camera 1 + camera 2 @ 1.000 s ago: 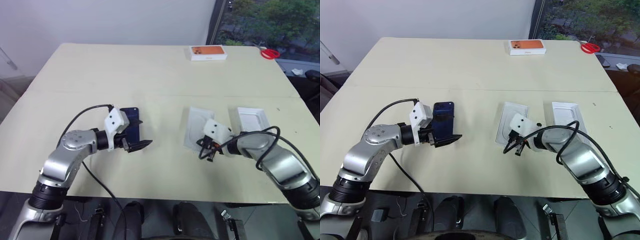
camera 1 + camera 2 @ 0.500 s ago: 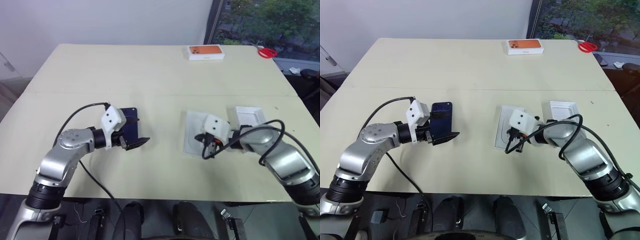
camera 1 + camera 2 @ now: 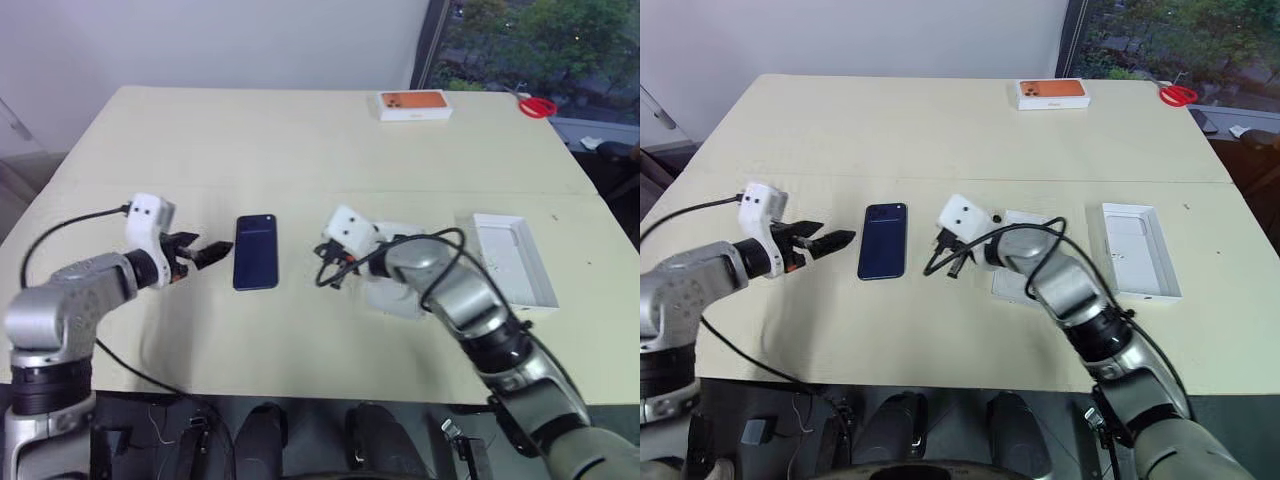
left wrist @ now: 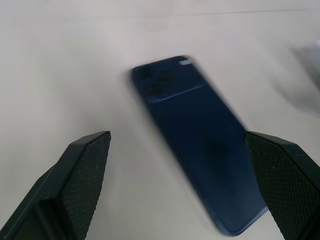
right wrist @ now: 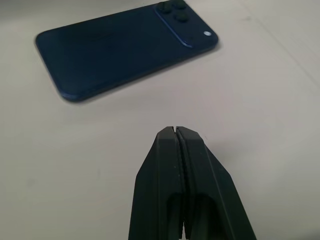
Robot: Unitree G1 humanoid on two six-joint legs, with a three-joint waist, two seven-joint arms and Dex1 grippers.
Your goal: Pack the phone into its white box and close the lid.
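Left gripper [image 3: 825,241] has let go and pulled left, fingers spread; one phone [image 3: 883,254] now flat on the table [image 3: 940,130] between grippers. Right gripper [image 3: 938,268], pressed together, has moved left beside it. One white box [image 3: 1138,264] far right.

A dark navy phone [image 3: 883,240] with a glossy, smooth back lies on a matt, pale cream tabletop [image 3: 940,130] with a smooth finish. The left claw [image 4: 180,185] shows matt black plastic fingers [image 4: 82,175] with finely dimpled, textured pads. The right claw [image 5: 176,131] is smooth, slightly shiny black plastic. The white box [image 3: 1140,250] looks like matt cardboard, and the white moulded insert [image 3: 1015,285] beside it has a smooth plastic sheen.
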